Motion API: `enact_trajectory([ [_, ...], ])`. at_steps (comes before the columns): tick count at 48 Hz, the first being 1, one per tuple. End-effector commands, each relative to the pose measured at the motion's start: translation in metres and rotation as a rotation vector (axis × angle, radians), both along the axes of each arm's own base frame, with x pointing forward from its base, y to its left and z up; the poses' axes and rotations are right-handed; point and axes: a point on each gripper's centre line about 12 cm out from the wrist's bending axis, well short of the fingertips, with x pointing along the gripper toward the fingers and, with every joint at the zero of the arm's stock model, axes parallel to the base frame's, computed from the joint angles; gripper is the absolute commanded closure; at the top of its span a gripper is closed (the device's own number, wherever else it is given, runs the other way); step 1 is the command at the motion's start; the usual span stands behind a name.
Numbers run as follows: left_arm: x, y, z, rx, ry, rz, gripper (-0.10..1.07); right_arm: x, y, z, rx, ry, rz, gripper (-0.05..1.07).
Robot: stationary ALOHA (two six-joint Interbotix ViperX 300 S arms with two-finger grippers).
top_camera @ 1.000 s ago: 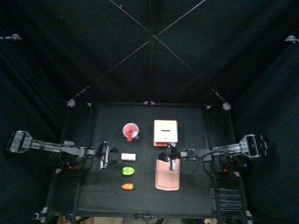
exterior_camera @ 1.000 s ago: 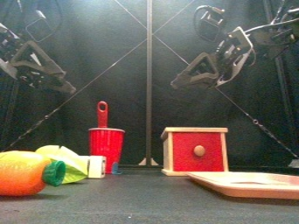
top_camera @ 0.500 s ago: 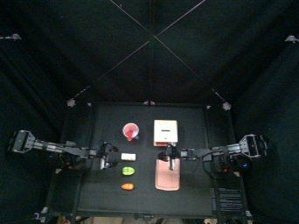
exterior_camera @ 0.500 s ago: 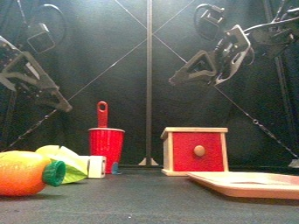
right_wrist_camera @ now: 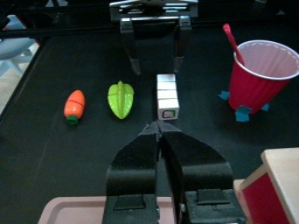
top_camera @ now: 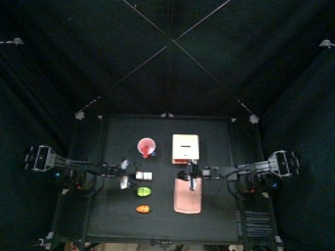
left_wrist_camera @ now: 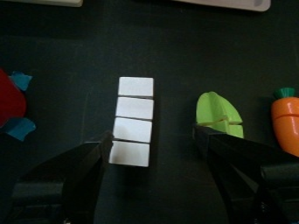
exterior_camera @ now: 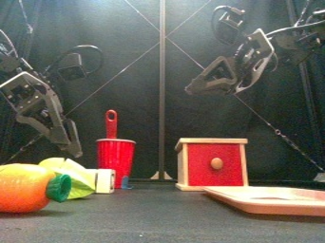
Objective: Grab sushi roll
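White and segmented, the sushi roll (left_wrist_camera: pixel 132 121) lies flat on the black table (left_wrist_camera: pixel 176 52), a little left of centre in the left wrist view, its long axis running up the frame. It lies free of its neighbours: the green piece (left_wrist_camera: pixel 219 115) is just beside it towards the right of the frame, the orange carrot-like piece (left_wrist_camera: pixel 286 122) sits at the right edge beyond that, and the red cup (left_wrist_camera: pixel 10 96) shows at the left edge. That clear gap on each side probably explains the approach: the left gripper (left_wrist_camera: pixel 158 150) has its jaws spread wide, one dark finger at lower left and the other at lower right of the frame, so the near end of the roll falls between them. Nothing is held yet.

In the front view the left arm slants down at the left of the frame, with its gripper (exterior_camera: pixel 57 133) above the heap of small things where the roll (exterior_camera: pixel 105 179) shows beside the cup (exterior_camera: pixel 116 161). In the top view the roll (top_camera: pixel 144 175) is a pale speck left of the table's middle.

The right gripper (right_wrist_camera: pixel 165 131) has its jaws pressed together, empty, in the lower middle of its own view, pointing towards the roll (right_wrist_camera: pixel 167 95). In the front view it (exterior_camera: pixel 203 83) hangs high at upper right, above the red box (exterior_camera: pixel 212 163) and pink tray (exterior_camera: pixel 273 199), just starting to move.
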Motion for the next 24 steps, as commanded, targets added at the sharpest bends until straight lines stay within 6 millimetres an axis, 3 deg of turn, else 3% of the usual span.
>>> enact_trajectory([
  [1, 0.005, 0.004, 0.003, 0.011, -0.027, 0.006, -0.06, -0.002, 0.007, 0.003, 0.005, -0.017, 0.018, 1.01],
  [8, 0.004, 0.009, -0.007, 0.018, -0.002, 0.017, -0.06, -0.011, 0.034, -0.005, 0.004, 0.006, 0.103, 1.01],
  [13, 0.005, 0.012, -0.012, 0.023, 0.015, 0.023, -0.06, -0.013, 0.050, 0.001, -0.002, -0.011, 0.156, 1.01],
  [24, 0.008, 0.015, -0.017, 0.024, 0.034, 0.029, -0.06, -0.018, 0.057, 0.006, -0.018, -0.031, 0.191, 1.01],
])
